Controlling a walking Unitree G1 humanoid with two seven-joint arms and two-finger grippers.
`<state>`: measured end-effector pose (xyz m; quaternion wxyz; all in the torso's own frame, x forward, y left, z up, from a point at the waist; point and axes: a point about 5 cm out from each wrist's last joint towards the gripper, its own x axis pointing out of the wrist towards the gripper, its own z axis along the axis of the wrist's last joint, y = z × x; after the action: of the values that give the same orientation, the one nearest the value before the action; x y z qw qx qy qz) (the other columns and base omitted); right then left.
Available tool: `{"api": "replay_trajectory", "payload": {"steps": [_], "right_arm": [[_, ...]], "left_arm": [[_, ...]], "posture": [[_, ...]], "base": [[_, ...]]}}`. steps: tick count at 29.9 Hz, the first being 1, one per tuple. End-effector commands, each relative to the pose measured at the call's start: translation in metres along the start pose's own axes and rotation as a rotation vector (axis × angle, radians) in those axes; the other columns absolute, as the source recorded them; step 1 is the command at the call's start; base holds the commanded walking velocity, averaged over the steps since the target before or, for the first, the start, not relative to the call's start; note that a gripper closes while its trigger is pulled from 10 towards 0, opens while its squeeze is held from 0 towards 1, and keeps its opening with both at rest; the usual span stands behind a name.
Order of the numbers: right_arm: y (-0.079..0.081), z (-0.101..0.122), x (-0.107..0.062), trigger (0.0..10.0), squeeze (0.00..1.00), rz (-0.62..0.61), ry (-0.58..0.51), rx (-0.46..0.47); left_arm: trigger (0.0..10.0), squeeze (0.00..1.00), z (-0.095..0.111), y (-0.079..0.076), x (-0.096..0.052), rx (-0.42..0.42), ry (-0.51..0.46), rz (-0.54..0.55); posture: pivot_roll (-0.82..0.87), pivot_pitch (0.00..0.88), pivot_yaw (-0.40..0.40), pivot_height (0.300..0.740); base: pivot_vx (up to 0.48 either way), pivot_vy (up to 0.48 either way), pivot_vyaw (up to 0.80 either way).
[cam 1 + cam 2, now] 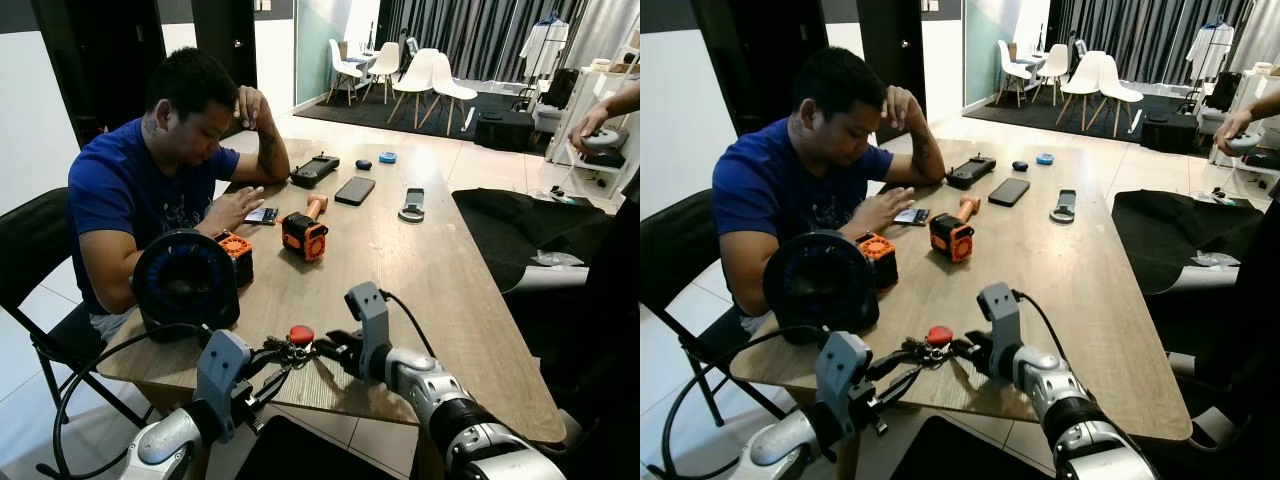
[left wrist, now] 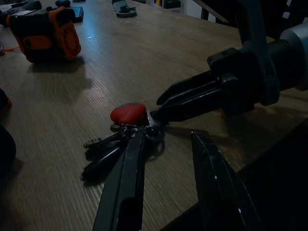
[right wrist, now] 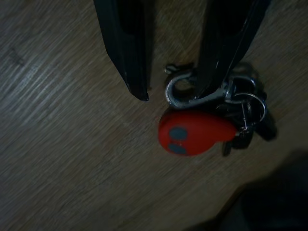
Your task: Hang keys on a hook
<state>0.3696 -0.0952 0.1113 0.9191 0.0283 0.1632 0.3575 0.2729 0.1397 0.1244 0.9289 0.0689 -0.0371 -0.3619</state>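
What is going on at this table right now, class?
The robot has both grippers at a bunch of keys with a red fob, lying near the front edge of the wooden table. The right gripper and left gripper are open around the keys, which rest on the table. A person sits beside, looking down.

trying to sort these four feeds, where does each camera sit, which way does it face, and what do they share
Left eye view: on the head, looking forward and down the wooden table; both silver arms show, left gripper and right gripper at the keys.
Right eye view: same head camera's other eye, same scene, seated person beyond.
Left wrist view: on the left wrist, looking along its open fingers over the keys toward the right gripper.
Right wrist view: on the right wrist, looking down its open fingers.
Shared: the red fob.
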Motion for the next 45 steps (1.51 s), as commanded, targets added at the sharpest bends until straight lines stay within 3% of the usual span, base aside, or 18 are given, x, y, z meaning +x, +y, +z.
{"api": "replay_trajectory", "payload": {"steps": [1, 11, 23, 25, 27, 28, 29, 30, 35, 37, 40, 45], "right_arm": [[-0.001, -0.009, -0.002, 10.0, 0.00, 0.003, 0.049, 0.013], [0.000, -0.017, -0.004, 10.0, 0.00, 0.034, 0.089, 0.054], [0.013, -0.017, 0.002, 10.0, 0.00, 0.134, 0.081, 0.060], [0.013, -0.018, 0.002, 8.9, 0.00, 0.130, 0.085, 0.068], [0.013, -0.018, 0.002, 8.7, 0.00, 0.125, 0.088, 0.077], [0.012, -0.018, 0.002, 6.0, 0.00, 0.113, 0.086, 0.091], [0.012, -0.018, 0.002, 6.0, 0.00, 0.113, 0.086, 0.091], [0.010, -0.017, 0.002, 4.4, 0.00, 0.096, 0.082, 0.107], [0.008, -0.016, 0.001, 2.9, 0.00, 0.079, 0.083, 0.112], [0.007, -0.017, 0.001, 0.8, 0.00, 0.069, 0.082, 0.118], [0.006, -0.017, 0.000, 0.0, 0.00, 0.064, 0.084, 0.123], [0.006, -0.017, 0.000, 0.0, 0.00, 0.059, 0.085, 0.134]], "left_arm": [[10.0, 0.00, -0.002, -0.001, -0.002, -0.004, 0.013, -0.001], [10.0, 0.00, -0.003, -0.001, -0.004, 0.002, 0.018, -0.007], [10.0, 0.00, -0.003, -0.002, -0.003, 0.001, 0.021, -0.013], [10.0, 0.00, -0.004, -0.003, -0.002, 0.001, 0.022, -0.016], [10.0, 0.00, -0.004, -0.003, -0.002, 0.001, 0.023, -0.017], [10.0, 0.00, -0.004, -0.003, -0.002, 0.002, 0.024, -0.018], [10.0, 0.00, -0.004, -0.003, -0.002, 0.002, 0.024, -0.018], [10.0, 0.00, -0.004, -0.003, -0.002, 0.002, 0.025, -0.018], [10.0, 0.00, -0.004, -0.003, -0.002, 0.003, 0.026, -0.018], [10.0, 0.00, -0.004, -0.003, -0.003, 0.004, 0.027, -0.017], [10.0, 0.00, -0.004, -0.002, -0.003, 0.005, 0.028, -0.017], [10.0, 0.00, -0.004, -0.003, -0.003, 0.007, 0.030, -0.020]], "posture": [[0.05, 0.084, -0.031, 0.740], [0.06, 0.073, -0.030, 0.740], [0.06, 0.083, -0.028, 0.740], [0.06, 0.084, -0.029, 0.740], [0.06, 0.084, -0.029, 0.740], [0.06, 0.084, -0.029, 0.740], [0.06, 0.084, -0.029, 0.740], [0.06, 0.086, -0.028, 0.740], [0.06, 0.086, -0.028, 0.740], [0.06, 0.086, -0.028, 0.740], [0.06, 0.086, -0.028, 0.740], [0.06, 0.087, -0.026, 0.740]], "base": [[0.000, 0.000, 0.00], [0.000, 0.000, 0.00], [0.000, 0.000, 0.00], [0.000, 0.000, 0.00], [0.000, 0.000, 0.00], [0.000, 0.000, 0.00], [0.000, 0.000, 0.00], [0.000, 0.000, 0.00], [0.000, 0.000, 0.00], [0.000, 0.000, 0.00], [0.000, 0.000, 0.00], [0.000, 0.000, 0.00]]}}
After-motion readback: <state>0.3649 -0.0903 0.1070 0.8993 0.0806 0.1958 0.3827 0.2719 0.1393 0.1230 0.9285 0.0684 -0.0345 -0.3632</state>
